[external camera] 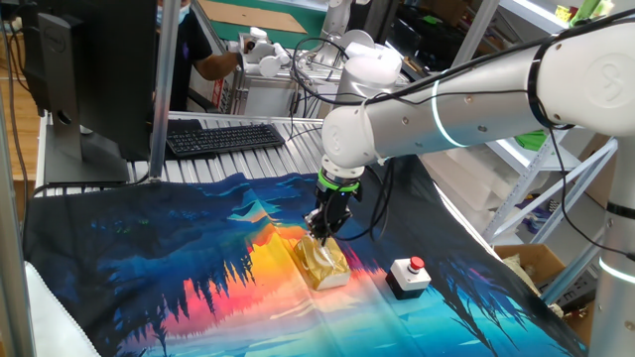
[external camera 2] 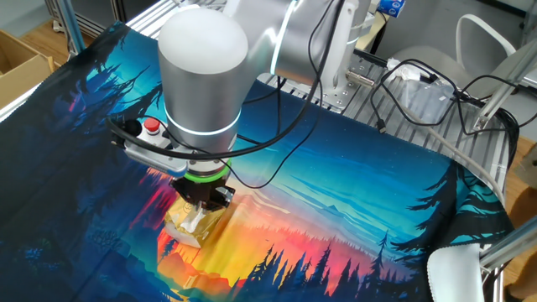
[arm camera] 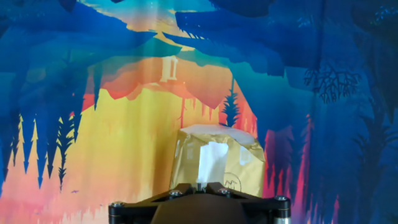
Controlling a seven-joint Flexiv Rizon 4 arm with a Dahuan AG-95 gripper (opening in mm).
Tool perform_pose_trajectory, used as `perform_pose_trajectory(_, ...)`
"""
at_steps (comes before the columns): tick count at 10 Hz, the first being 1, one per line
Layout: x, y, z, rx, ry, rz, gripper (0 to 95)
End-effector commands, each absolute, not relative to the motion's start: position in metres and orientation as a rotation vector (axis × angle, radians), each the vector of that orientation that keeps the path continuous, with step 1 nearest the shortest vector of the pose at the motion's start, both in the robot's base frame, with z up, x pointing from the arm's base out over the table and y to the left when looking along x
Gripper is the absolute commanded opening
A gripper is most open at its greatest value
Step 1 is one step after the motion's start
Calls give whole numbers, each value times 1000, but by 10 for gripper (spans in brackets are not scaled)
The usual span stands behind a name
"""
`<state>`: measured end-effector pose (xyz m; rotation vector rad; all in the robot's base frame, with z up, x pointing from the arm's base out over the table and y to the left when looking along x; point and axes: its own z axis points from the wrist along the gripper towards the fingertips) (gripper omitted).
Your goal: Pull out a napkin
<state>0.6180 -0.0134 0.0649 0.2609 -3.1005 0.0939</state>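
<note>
The shiny gold tissue pack point(external camera: 325, 266) lies on the printed cloth; it also shows in the other fixed view point(external camera 2: 186, 228) and the hand view point(arm camera: 239, 158). A strip of white napkin point(arm camera: 212, 160) rises from the pack's top opening up to my fingertips. My gripper point(arm camera: 202, 185) is right above the pack, and its jaws are closed together on the top edge of the napkin. In the fixed views the gripper point(external camera: 321, 234) point(external camera 2: 202, 210) points straight down onto the pack, and a bit of white napkin point(external camera 2: 195, 221) shows under the fingers.
A small grey box with a red button point(external camera: 409, 276) point(external camera 2: 148, 128) sits on the cloth next to the pack. A keyboard point(external camera: 223, 137) and a monitor stand beyond the cloth's far edge. Cables point(external camera 2: 419, 84) lie on the metal bench.
</note>
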Motion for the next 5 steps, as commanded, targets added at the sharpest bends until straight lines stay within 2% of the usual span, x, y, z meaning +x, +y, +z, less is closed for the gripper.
perform_pose_trajectory(1,618,-13,65,256,-3101,92,380)
perform_pose_trajectory(5,614,-11,61,250,-3110,88,380)
